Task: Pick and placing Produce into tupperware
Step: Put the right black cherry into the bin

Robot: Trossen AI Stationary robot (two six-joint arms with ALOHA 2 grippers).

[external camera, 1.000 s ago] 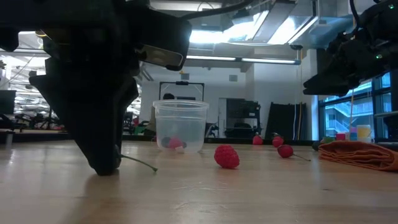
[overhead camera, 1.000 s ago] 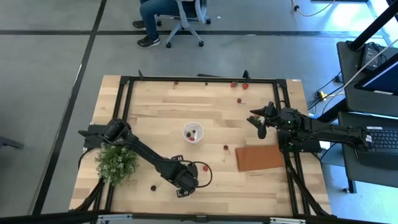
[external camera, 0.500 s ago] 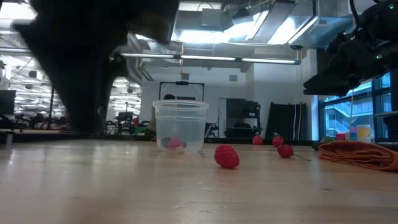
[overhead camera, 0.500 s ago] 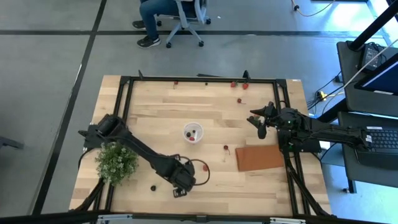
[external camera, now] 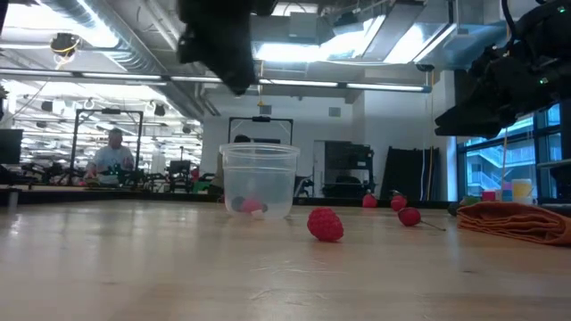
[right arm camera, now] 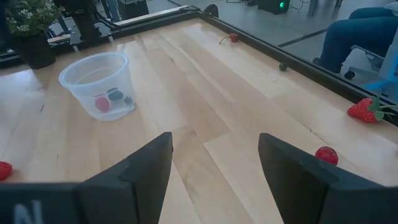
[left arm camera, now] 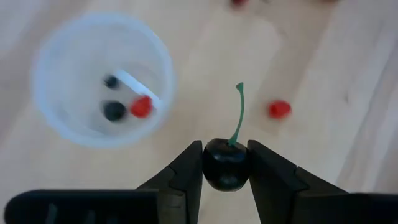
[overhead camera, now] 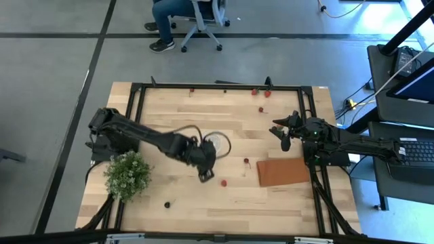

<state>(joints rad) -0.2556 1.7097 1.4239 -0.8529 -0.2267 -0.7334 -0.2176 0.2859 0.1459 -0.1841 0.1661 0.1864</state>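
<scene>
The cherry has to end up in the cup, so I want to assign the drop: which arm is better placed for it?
Left. The left gripper already clamps the dark cherry beside the cup. The right gripper waits open and empty, farther off.

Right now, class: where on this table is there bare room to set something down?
Bare wood lies between the cup and the far rail's berries, and along the near edge beyond the dark berry. It is crowded around the left tool, red berry and mat.

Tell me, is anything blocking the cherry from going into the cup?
Nothing visible does. The left pincer holds the dark cherry in the air just beside the cup. The cup's top is open, with only a few berries at its bottom.
</scene>
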